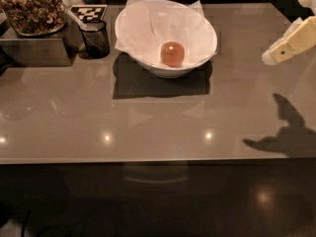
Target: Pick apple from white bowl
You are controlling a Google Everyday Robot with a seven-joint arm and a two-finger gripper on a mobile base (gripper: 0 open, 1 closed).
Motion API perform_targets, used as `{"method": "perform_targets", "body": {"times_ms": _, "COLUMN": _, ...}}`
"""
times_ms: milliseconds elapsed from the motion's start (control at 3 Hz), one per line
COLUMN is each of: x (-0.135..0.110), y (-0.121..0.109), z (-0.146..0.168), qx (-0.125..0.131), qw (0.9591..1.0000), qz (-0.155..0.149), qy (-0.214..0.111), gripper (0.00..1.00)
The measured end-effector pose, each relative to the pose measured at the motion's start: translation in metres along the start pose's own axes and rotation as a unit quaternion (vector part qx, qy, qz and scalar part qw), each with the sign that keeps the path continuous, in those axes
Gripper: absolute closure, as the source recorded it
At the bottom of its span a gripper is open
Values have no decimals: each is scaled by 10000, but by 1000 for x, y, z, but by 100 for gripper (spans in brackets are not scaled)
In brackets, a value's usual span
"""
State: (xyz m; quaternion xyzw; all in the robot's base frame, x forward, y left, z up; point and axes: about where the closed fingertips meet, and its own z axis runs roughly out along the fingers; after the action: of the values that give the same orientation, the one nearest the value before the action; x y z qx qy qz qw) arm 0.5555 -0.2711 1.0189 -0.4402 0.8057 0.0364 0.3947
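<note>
A small reddish-orange apple (172, 53) lies in the middle of a large white bowl (143, 58) lined with white paper whose corners stick up. The bowl stands at the back centre of the grey-brown table (148, 117). My gripper (289, 44) is a cream-coloured shape at the right edge of the view, above the table and well to the right of the bowl. It holds nothing that I can see.
A small dark cup (95, 37) stands just left of the bowl. A metal box (32, 48) topped by a container of nuts (30, 6) sits at the back left. A black-and-white marker tag (89, 12) lies behind the cup. The table's front edge runs across the lower view.
</note>
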Motion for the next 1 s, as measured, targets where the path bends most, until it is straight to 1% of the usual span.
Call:
{"method": "perform_targets", "body": {"times_ms": 333, "x": -25, "y": -1, "z": 37, "qx": -264, "qw": 9992, "qz": -49, "qy": -280, "gripper": 0}}
{"method": "perform_targets", "body": {"times_ms": 667, "x": -65, "y": 5, "z": 89, "qx": -697, "qw": 9956, "qz": -323, "qy": -535, "gripper": 0}}
{"method": "perform_targets", "body": {"times_ms": 1000, "x": -93, "y": 21, "z": 133, "qx": -1024, "qw": 9905, "qz": -668, "qy": -625, "gripper": 0}}
